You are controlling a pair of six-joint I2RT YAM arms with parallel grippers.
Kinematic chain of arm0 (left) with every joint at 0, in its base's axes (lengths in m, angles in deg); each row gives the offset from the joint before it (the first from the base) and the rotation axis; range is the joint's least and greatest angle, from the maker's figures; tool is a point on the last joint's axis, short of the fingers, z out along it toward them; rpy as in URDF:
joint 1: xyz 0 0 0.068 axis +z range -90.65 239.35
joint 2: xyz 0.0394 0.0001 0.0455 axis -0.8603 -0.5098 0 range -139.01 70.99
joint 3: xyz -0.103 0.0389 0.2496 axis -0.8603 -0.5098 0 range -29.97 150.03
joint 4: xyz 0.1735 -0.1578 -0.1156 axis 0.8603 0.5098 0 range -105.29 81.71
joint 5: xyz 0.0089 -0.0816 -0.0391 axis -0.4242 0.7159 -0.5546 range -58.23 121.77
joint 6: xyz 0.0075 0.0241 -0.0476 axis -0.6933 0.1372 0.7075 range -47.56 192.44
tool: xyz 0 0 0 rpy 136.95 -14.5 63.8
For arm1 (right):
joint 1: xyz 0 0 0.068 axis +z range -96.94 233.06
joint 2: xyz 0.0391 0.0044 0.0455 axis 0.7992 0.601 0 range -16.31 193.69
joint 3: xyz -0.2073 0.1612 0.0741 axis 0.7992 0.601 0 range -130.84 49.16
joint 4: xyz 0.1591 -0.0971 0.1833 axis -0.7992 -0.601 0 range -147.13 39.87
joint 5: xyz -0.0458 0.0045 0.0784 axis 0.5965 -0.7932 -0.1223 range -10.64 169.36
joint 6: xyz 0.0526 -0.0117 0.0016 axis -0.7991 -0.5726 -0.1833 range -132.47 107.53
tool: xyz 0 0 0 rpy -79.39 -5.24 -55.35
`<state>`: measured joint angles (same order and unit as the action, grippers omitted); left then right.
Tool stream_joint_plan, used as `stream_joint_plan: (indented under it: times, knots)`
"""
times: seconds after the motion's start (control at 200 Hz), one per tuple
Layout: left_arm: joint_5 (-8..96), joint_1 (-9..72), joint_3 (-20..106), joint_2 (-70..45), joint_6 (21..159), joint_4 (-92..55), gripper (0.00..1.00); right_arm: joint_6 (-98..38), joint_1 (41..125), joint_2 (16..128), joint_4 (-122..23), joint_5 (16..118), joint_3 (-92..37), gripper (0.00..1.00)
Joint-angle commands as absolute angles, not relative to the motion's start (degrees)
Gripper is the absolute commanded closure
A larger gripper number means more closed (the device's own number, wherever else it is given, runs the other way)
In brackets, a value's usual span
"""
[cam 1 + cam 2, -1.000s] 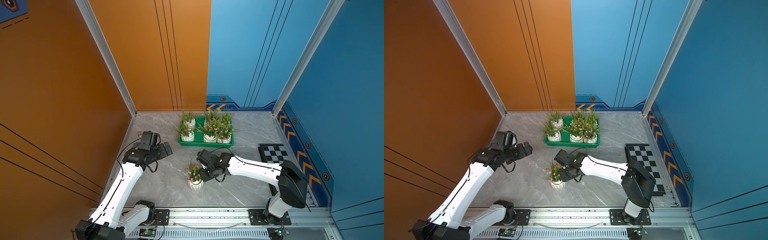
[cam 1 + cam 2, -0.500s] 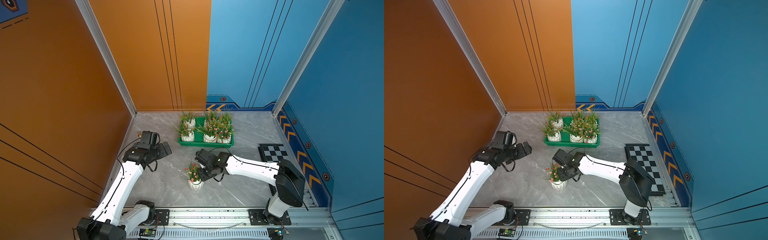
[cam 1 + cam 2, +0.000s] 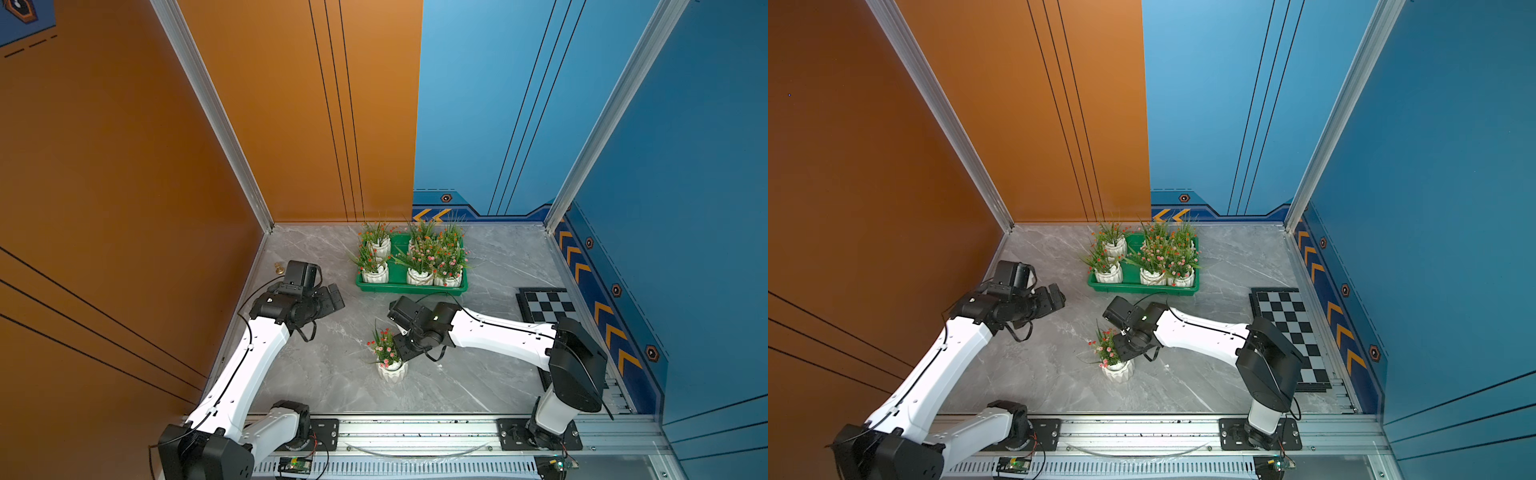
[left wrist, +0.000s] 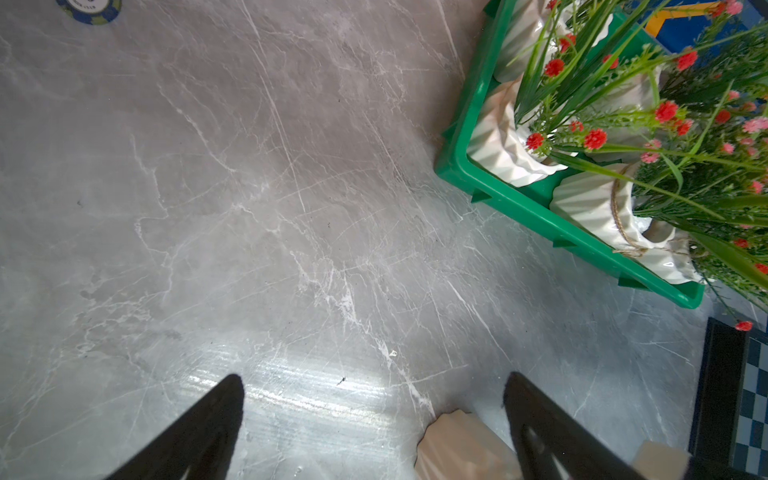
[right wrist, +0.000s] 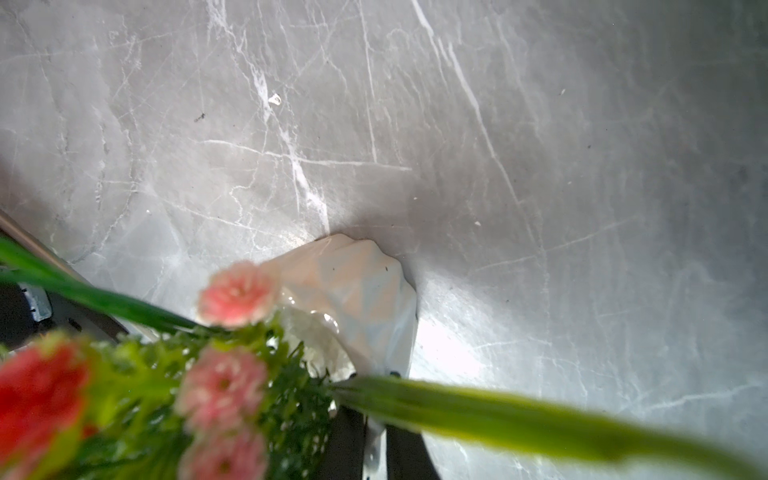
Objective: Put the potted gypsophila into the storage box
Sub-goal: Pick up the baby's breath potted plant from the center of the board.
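The green plastic storage box (image 3: 399,287) holds ribbed white pots (image 3: 375,275). The right end effector (image 3: 400,357) is clamped on the loose potted gypsophila (image 3: 392,372); the left end effector (image 4: 374,380) stands apart.

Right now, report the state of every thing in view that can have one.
lone potted gypsophila: upright on the table, outside the box.
right hand: shut on that pot's rim.
left hand: open, empty, above bare table.
storage box: partly filled, one pot not yet in it.
boxed pots: upright inside the box.
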<state>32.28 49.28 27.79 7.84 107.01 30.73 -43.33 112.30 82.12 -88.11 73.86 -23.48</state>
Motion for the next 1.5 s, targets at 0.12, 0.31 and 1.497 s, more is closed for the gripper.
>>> stream_joint_plan:
  times: [0.12, 0.31, 1.497]
  knots:
    - [32.9, 49.9, 28.7, 5.6, 107.1, 30.8, 0.02, -41.1, 109.3, 81.9, -90.2, 74.6, -26.1, 0.97]
    - [33.3, 49.9, 31.2, 3.6, 107.3, 30.4, 0.02, -40.0, 105.7, 81.3, -90.3, 72.8, -26.1, 0.98]
    - [34.6, 50.2, 38.2, -5.6, 106.8, 28.7, 0.02, -31.1, 87.1, 97.0, -98.2, 66.8, -64.3, 0.99]
